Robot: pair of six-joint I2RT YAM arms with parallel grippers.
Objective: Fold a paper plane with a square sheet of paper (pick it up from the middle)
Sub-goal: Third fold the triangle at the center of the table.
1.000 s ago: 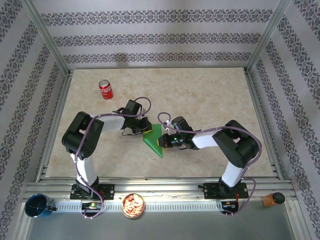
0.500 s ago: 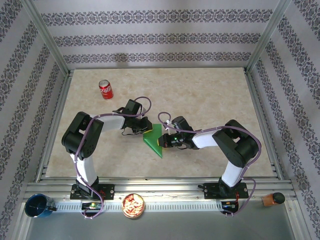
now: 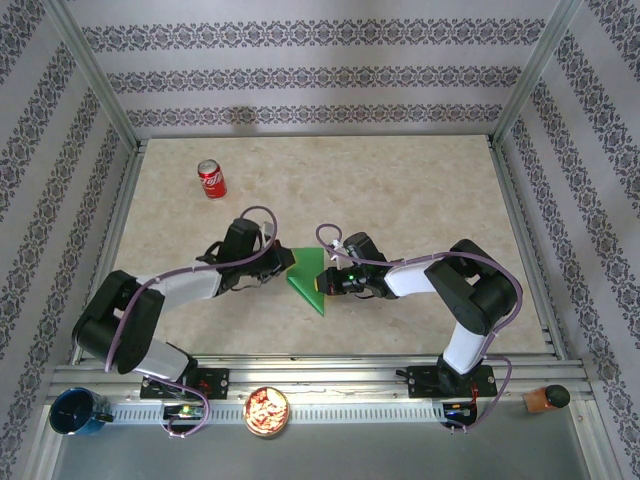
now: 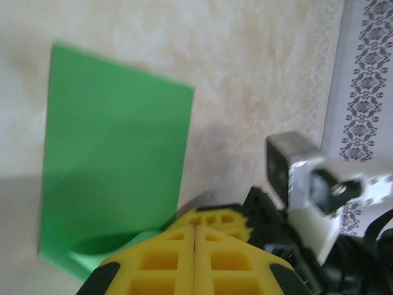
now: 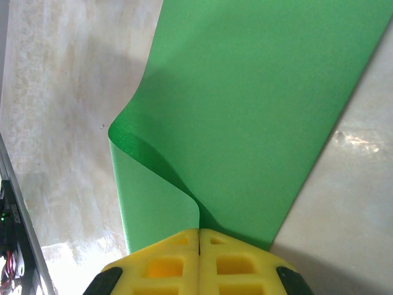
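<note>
Right gripper (image 5: 199,232) fingers pinch the paper (image 5: 258,104) at a raised fold; left gripper (image 4: 194,228) fingers are shut, raised clear of it.
Best bet: press the crease flat, don't drag. The paper lies mid-table (image 3: 420,200) between the grippers, tip and long axis pointing toward the near edge, slanted slightly right.

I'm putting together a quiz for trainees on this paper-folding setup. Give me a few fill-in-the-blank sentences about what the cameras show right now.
The right tool is shut on the ___ sheet of paper.
The left tool is ___, not open.
The red soda can stands on the far ___ part of the table.
Missing words: green; shut; left.
</note>
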